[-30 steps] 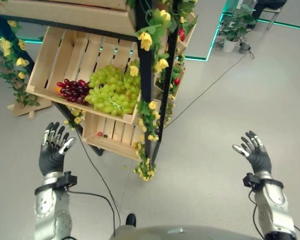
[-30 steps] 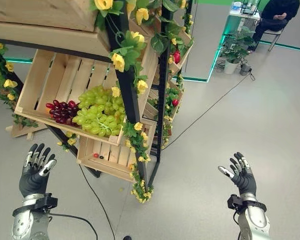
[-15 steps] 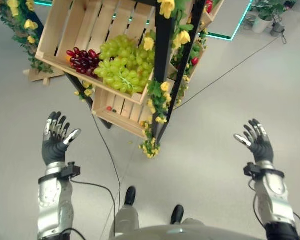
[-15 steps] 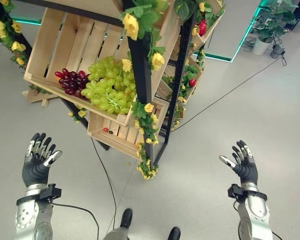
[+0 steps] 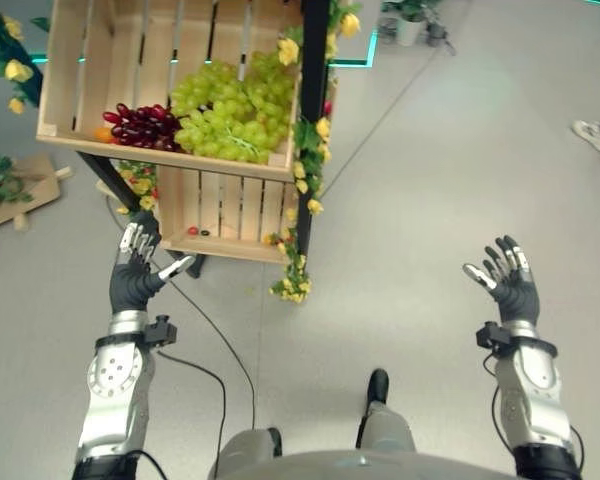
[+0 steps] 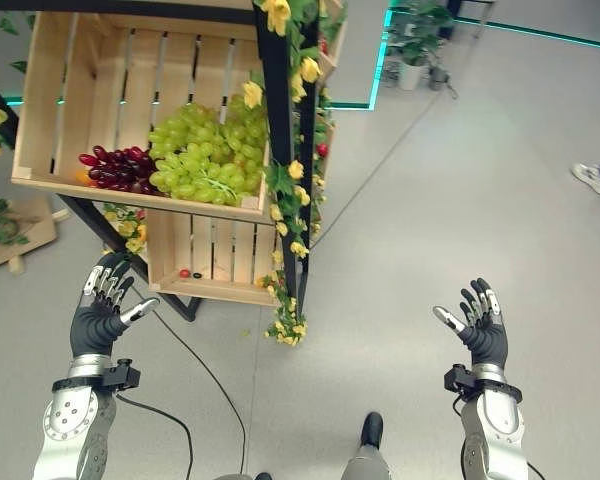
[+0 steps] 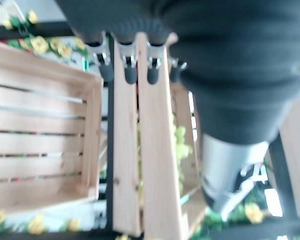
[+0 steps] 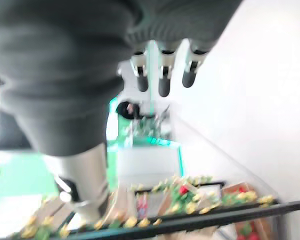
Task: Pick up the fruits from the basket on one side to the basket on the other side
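Note:
A tilted wooden crate [image 5: 65, 110] on a black shelf frame holds a big bunch of green grapes [image 5: 225, 118] and a smaller bunch of dark red grapes [image 5: 140, 125] at its left. A lower crate [image 5: 220, 205] holds two small fruits [image 5: 197, 231] near its front lip. My left hand [image 5: 135, 280] is open in the air just below and in front of the lower crate, holding nothing. My right hand [image 5: 507, 290] is open over the bare floor, far to the right of the shelf. The left wrist view looks past the fingers [image 7: 130, 70] at the crate slats.
The black frame post [image 5: 310, 120] wrapped in yellow flowers and leaves [image 5: 295, 285] stands at the crates' right corner. Potted plants [image 6: 415, 40] stand far back. A person's shoe [image 5: 590, 135] shows at the right edge. A wooden stand foot [image 5: 15, 195] lies at the left.
The camera has swung, so the shelf sits further left and higher in view. My left hand has come down slightly. My right hand stays open in the air.

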Motion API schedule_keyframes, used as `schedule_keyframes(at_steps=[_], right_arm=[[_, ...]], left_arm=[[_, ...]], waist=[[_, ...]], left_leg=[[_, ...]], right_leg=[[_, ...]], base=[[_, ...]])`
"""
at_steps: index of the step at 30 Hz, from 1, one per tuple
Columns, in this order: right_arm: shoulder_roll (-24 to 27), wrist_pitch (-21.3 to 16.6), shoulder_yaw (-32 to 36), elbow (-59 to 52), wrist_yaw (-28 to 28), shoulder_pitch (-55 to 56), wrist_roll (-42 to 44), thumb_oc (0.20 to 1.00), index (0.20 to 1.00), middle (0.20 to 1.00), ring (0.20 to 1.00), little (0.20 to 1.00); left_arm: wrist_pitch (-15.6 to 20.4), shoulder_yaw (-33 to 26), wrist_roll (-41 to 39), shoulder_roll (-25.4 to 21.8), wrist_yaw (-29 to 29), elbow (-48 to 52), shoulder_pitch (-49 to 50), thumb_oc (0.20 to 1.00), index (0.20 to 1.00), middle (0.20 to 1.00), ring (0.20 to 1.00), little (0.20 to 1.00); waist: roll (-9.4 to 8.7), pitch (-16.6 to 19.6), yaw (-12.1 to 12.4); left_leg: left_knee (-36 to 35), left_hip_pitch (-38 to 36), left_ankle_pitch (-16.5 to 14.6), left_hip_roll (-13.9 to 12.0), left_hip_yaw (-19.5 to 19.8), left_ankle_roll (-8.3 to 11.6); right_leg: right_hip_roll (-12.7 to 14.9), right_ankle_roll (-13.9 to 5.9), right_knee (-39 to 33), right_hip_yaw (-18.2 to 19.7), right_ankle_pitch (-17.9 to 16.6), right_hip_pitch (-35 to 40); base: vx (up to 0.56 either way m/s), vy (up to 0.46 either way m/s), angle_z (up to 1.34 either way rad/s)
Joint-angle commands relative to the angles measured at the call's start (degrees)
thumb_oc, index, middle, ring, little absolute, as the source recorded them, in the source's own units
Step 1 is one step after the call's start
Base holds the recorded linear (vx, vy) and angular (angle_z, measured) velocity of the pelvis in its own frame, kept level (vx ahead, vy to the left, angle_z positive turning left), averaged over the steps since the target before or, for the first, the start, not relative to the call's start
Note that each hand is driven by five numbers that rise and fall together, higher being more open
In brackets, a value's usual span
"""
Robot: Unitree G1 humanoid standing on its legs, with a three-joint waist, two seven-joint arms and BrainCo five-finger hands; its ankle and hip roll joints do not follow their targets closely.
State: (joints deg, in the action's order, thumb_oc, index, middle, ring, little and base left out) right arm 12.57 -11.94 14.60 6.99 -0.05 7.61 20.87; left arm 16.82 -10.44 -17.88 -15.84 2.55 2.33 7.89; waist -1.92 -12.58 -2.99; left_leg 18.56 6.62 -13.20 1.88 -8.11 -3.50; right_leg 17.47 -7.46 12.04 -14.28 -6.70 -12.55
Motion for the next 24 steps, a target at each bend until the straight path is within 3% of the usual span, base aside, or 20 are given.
schedule_keyframes(at_steps=[1, 4, 5, 8, 11, 12, 13, 16, 17, 18, 20, 21, 22, 23, 24], right_arm=[[4.3, -2.4, -0.1, -3.8, 1.8, -1.7, -1.5, 1.000, 1.000, 1.000, 1.000, 1.000], [5.0, -2.5, -0.6, -3.8, 1.5, -2.2, -1.9, 1.000, 1.000, 1.000, 1.000, 1.000], [5.3, -2.4, -1.5, -3.9, 1.4, -3.1, -1.6, 1.000, 1.000, 1.000, 1.000, 1.000], [5.2, -2.7, -1.6, -4.5, 1.4, -3.0, -0.9, 1.000, 1.000, 1.000, 1.000, 1.000], [6.5, -3.1, -0.6, -6.3, 1.0, -2.4, -1.1, 1.000, 1.000, 1.000, 1.000, 1.000], [7.2, -3.2, 0.1, -6.6, 0.7, -2.1, -0.7, 1.000, 1.000, 1.000, 1.000, 1.000], [7.2, -3.2, 0.1, -6.6, 0.7, -2.1, -0.7, 1.000, 1.000, 1.000, 1.000, 1.000], [7.9, -3.6, 1.0, -7.9, 0.1, -1.8, -1.0, 1.000, 1.000, 1.000, 1.000, 1.000], [8.5, -3.8, 1.6, -8.5, -0.2, -2.1, -1.2, 1.000, 1.000, 1.000, 1.000, 1.000], [8.5, -3.8, 1.5, -8.5, -0.3, -2.1, -1.2, 1.000, 1.000, 1.000, 1.000, 1.000], [9.2, -4.5, 1.0, -9.1, -1.3, -4.3, -1.2, 1.000, 1.000, 1.000, 1.000, 1.000], [9.8, -4.7, 0.3, -9.4, -1.7, -5.2, -2.0, 1.000, 1.000, 1.000, 1.000, 1.000], [10.1, -4.5, 0.5, -10.0, -1.7, -5.3, -2.4, 1.000, 1.000, 1.000, 1.000, 1.000], [10.6, -4.6, 0.9, -10.1, -1.7, -5.1, -2.1, 1.000, 1.000, 1.000, 1.000, 1.000], [10.6, -4.5, 0.8, -10.4, -1.4, -5.0, -1.8, 1.000, 1.000, 1.000, 1.000, 1.000]], left_arm=[[2.9, -2.3, 2.1, -3.6, 1.0, 6.3, 3.7, 1.000, 1.000, 1.000, 1.000, 1.000], [3.0, -2.0, 2.6, -4.1, 1.5, 6.8, 3.5, 1.000, 1.000, 1.000, 1.000, 1.000], [3.1, -2.2, 2.9, -4.3, 2.4, 6.7, 3.3, 1.000, 1.000, 1.000, 1.000, 1.000], [3.5, -1.9, 2.6, -3.9, 3.1, 5.9, 2.1, 1.000, 1.000, 1.000, 1.000, 1.000], [3.5, 0.3, 0.8, -3.7, 2.2, 5.6, 0.3, 1.000, 1.000, 1.000, 1.000, 1.000], [3.3, 2.1, 1.0, -3.6, 1.3, 6.2, -0.2, 1.000, 1.000, 1.000, 1.000, 1.000], [3.3, 2.1, 1.0, -3.6, 1.3, 6.2, -0.3, 1.000, 1.000, 1.000, 1.000, 1.000], [3.4, 4.9, 0.7, -3.4, 0.7, 6.4, -2.0, 1.000, 1.000, 1.000, 1.000, 1.000], [3.6, 6.1, 0.7, -3.8, 0.6, 6.6, -2.8, 1.000, 1.000, 1.000, 1.000, 1.000], [3.6, 6.1, 0.7, -3.7, 0.6, 6.5, -2.9, 1.000, 1.000, 1.000, 1.000, 1.000], [4.2, 7.2, 0.6, -4.4, 1.6, 6.1, -4.9, 1.000, 1.000, 1.000, 1.000, 1.000], [4.2, 7.2, 0.6, -4.8, 1.9, 6.5, -5.0, 1.000, 1.000, 1.000, 1.000, 1.000], [4.2, 7.1, 0.9, -5.3, 1.5, 7.3, -4.6, 1.000, 1.000, 1.000, 1.000, 1.000], [4.3, 7.3, 0.8, -5.6, 1.3, 7.8, -4.4, 1.000, 1.000, 1.000, 1.000, 1.000], [4.4, 7.6, 0.7, -5.8, 0.9, 7.8, -4.0, 1.000, 1.000, 1.000, 1.000, 1.000]], waist=[[0.32, 5.3, 3.1], [-0.33, 6.5, 4.0], [-1.02, 7.0, 4.3], [-1.60, 7.4, 3.6], [-1.36, 7.0, 1.3], [-0.81, 6.6, -0.4], [-0.80, 6.6, -0.3], [0.37, 6.3, -3.9], [1.12, 6.3, -6.3], [1.06, 6.3, -6.1], [1.84, 5.4, -6.7], [1.80, 5.2, -6.1], [2.08, 5.4, -6.1], [1.99, 5.4, -6.8], [2.06, 5.2, -7.0]], left_leg=[[-11.0, -5.7, 3.1, 0.3, 5.6, 2.04], [-11.7, -4.6, 4.3, -0.3, 4.0, 2.60], [-12.1, -3.3, 5.4, -1.4, 2.4, 3.61], [-12.2, -2.8, 6.4, -3.2, 1.0, 5.17], [-11.4, -3.2, 7.1, -5.6, -0.1, 6.43], [-11.3, -4.2, 7.0, -6.2, -1.5, 6.51], [-11.3, -4.2, 7.0, -6.2, -1.5, 6.52], [-11.8, -6.4, 7.0, -7.6, -5.9, 6.82], [-12.2, -8.0, 6.6, -8.4, -9.3, 6.96], [-12.3, -7.9, 7.0, -8.4, -9.6, 6.95], [-11.5, -10.1, 6.4, -10.0, -14.6, 7.64], [-10.6, -11.2, 6.0, -11.3, -17.5, 8.11], [-10.2, -12.9, 4.8, -12.8, -18.9, 8.79], [-8.8, -13.8, 5.5, -14.1, -20.5, 9.03], [-6.5, -14.1, 5.9, -15.5, -21.7, 9.53]], right_leg=[[-2.5, -2.49, 1.6, 1.8, 9.0, 6.9], [-2.2, -2.75, -2.3, -0.2, 9.6, 10.5], [-2.8, -3.06, -7.5, -1.6, 9.5, 11.6], [-4.2, -2.81, -10.1, -0.6, 9.5, 11.8], [-6.1, -1.70, -10.6, 0.3, 9.9, 12.0], [-7.1, -1.30, -11.5, 1.0, 9.6, 12.2], [-7.1, -1.29, -11.5, 1.1, 9.6, 12.2], [-8.4, -1.11, -12.8, 4.4, 8.6, 11.6], [-8.8, -1.20, -12.3, 5.5, 8.5, 10.5], [-8.8, -1.11, -12.3, 5.8, 8.2, 10.2], [-7.8, -1.78, -11.1, 2.7, 7.3, 8.1], [-6.7, -1.79, -10.3, -1.7, 7.0, 7.3], [-6.7, -1.87, -9.2, -4.6, 8.3, 7.4], [-6.9, -1.22, -7.8, -6.8, 9.0, 7.1], [-7.8, -0.30, -6.1, -6.0, 10.1, 6.4]], base=[[-0.14, -0.027, -0.59], [-0.25, -0.182, -0.73], [-0.22, -0.247, -0.64], [-0.13, -0.263, -0.83], [-0.05, -0.206, -0.35], [-0.05, -0.162, -0.08], [-0.06, -0.137, -0.17], [-0.05, -0.101, -0.78], [-0.04, -0.106, -0.89], [-0.04, -0.116, -1.48], [-0.03, -0.146, -1.68], [0.05, -0.281, -1.79], [0.05, -0.360, -2.22], [0.10, -0.365, -2.54], [0.10, -0.460, -2.25]])
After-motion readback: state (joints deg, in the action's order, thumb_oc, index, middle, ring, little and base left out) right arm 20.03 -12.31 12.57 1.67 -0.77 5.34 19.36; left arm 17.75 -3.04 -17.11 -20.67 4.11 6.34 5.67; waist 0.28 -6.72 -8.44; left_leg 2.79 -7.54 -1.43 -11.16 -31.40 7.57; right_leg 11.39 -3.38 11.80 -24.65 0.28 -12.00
